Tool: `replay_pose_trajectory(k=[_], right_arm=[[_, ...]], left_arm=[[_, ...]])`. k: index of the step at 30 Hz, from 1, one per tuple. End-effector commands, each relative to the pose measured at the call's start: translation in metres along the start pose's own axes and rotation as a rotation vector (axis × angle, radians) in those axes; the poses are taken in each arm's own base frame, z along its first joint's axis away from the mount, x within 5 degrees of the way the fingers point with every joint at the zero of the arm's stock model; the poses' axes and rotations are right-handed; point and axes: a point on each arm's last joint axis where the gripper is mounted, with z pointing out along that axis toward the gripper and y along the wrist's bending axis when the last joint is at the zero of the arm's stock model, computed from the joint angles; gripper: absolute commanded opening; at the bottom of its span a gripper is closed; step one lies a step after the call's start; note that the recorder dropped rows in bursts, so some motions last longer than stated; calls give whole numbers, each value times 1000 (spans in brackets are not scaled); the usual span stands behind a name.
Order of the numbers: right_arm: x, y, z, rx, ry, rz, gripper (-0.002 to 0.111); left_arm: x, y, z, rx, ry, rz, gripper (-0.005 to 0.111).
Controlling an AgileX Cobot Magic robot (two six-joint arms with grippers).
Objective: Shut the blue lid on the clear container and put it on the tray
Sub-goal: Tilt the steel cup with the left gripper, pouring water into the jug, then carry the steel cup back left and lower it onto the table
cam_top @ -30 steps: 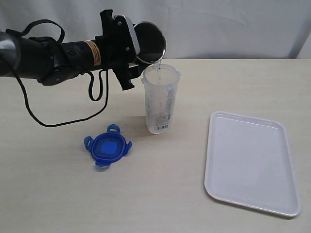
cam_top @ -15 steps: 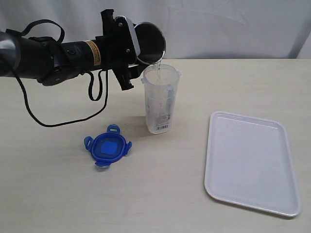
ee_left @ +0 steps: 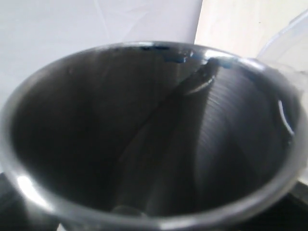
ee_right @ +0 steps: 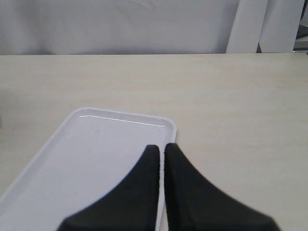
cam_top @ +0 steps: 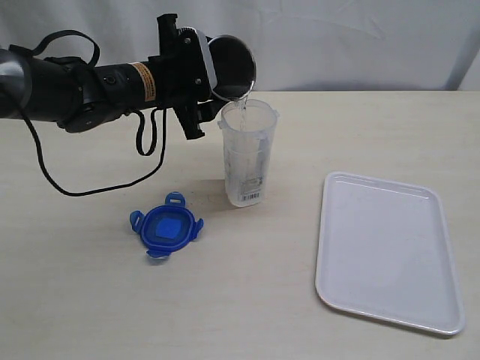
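The clear container (cam_top: 246, 154) stands upright and uncovered at the middle of the table. My left gripper (cam_top: 201, 67) is shut on a grey steel cup (cam_top: 232, 66), tipped so its lip hangs over the container's mouth, with a thin stream of water running in. That cup's dark inside (ee_left: 144, 130) fills the left wrist view, with the container's rim (ee_left: 288, 33) just beyond it. The blue lid (cam_top: 166, 225) lies flat on the table, left of and nearer than the container. The white tray (cam_top: 386, 251) lies to the right. My right gripper (ee_right: 161, 150) is shut and hovers short of the tray.
A black cable (cam_top: 90, 187) loops from the left arm and hangs in the air. A white curtain backs the table.
The cup has tipped very slightly further over the container. Nothing else has moved.
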Motion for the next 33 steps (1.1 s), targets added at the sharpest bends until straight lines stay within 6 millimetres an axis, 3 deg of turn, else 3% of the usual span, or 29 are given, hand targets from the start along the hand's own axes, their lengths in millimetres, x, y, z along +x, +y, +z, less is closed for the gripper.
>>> replay_pose_trajectory(k=[1, 12, 20, 27, 33], right_arm=[[1, 0, 0, -3, 0, 5, 4], [1, 0, 0, -3, 0, 5, 4], [1, 0, 0, -3, 0, 5, 4], [1, 0, 0, -3, 0, 5, 4], [1, 0, 0, -3, 0, 5, 4]], left_arm=[[-11, 14, -3, -54, -50, -34, 0], [-1, 11, -3, -27, 44, -402, 0], [10, 23, -6, -171, 77, -703, 0], [50, 43, -23, -304, 117, -984, 0], [90, 46, -34, -368, 169, -1089, 0]])
